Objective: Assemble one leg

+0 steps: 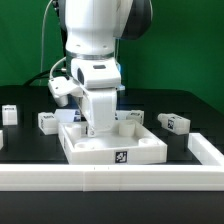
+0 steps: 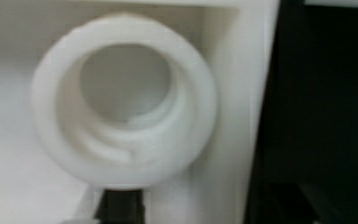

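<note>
The large white square panel (image 1: 88, 150) lies in the middle, a little behind the white front rail. My gripper (image 1: 97, 127) is down at the panel's far side, a dark finger visible beside the hand. In the wrist view a round recessed hole (image 2: 123, 95) of the panel (image 2: 220, 100) fills the picture. My gripper (image 2: 202, 208) straddles the panel's white rim, with one dark finger (image 2: 121, 205) inside it, and is still closing on the rim. Small white tagged legs lie loose on the table: one (image 1: 47, 120) on the exterior view's left, one (image 1: 175, 122) on its right.
Another leg (image 1: 9, 113) lies at the far left and one (image 1: 133, 115) just behind the panel. A white rail (image 1: 110, 182) runs along the front and turns up at the right (image 1: 205, 150). A green wall stands behind.
</note>
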Available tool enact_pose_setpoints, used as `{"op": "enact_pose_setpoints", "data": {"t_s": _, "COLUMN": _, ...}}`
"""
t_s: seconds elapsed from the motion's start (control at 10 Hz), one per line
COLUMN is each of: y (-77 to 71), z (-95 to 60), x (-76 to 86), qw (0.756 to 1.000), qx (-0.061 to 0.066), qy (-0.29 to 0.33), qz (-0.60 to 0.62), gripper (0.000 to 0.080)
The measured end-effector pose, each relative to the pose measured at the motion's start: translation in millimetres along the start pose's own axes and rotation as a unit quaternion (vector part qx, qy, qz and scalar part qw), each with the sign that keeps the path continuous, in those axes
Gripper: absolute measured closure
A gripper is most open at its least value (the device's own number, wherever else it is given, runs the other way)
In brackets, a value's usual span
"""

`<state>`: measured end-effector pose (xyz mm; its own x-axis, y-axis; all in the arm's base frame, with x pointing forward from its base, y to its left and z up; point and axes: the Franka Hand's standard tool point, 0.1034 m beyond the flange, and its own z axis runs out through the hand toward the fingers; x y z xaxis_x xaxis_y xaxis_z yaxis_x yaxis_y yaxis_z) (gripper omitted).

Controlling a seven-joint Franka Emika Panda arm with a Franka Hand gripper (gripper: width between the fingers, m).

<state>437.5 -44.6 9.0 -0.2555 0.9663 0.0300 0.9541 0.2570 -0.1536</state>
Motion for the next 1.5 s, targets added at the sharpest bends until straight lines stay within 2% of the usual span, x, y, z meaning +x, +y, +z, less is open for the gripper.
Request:
{"op": "enact_pose_setpoints", "data": {"t_s": 0.1, "y": -0.2, "z": 0.1, "x": -0.1, "qw": 1.000, "qx": 0.000, "qy": 0.000, "qz": 0.000, "gripper": 0.0544}}
{"op": "enact_pose_setpoints", "data": {"t_s": 0.2, "y": 1.2, "z": -1.0, "x": -1.0, "qw": 1.000, "qx": -0.003, "qy": -0.001, "qz": 0.001, "gripper": 0.0719}}
{"op": "enact_pose_setpoints", "data": {"t_s": 0.8, "y": 3.3, "z": -2.1, "x": 1.0, "qw": 1.000, "qx": -0.008, "qy": -0.002, "qz": 0.016, "gripper": 0.0725}}
{"op": "enact_pose_setpoints", "data": {"t_s": 1.0, "y": 10.3, "z": -2.3, "x": 22.2, "qw": 0.997, "qx": -0.013, "qy": 0.001, "qz": 0.076, "gripper": 0.0725}}
{"op": "enact_pose_setpoints", "data": {"t_s": 1.2, "y": 30.9, "z": -4.0, "x": 50.9, "qw": 0.994, "qx": -0.020, "qy": 0.004, "qz": 0.106, "gripper": 0.0725}}
{"op": "enact_pose_setpoints", "data": {"t_s": 1.4, "y": 52.3, "z": -7.0, "x": 71.7, "qw": 0.992, "qx": -0.028, "qy": 0.007, "qz": 0.122, "gripper": 0.0725}}
{"op": "enact_pose_setpoints", "data": {"t_s": 1.5, "y": 60.1, "z": -11.2, "x": 77.4, "qw": 0.992, "qx": -0.027, "qy": 0.006, "qz": 0.123, "gripper": 0.0726}}
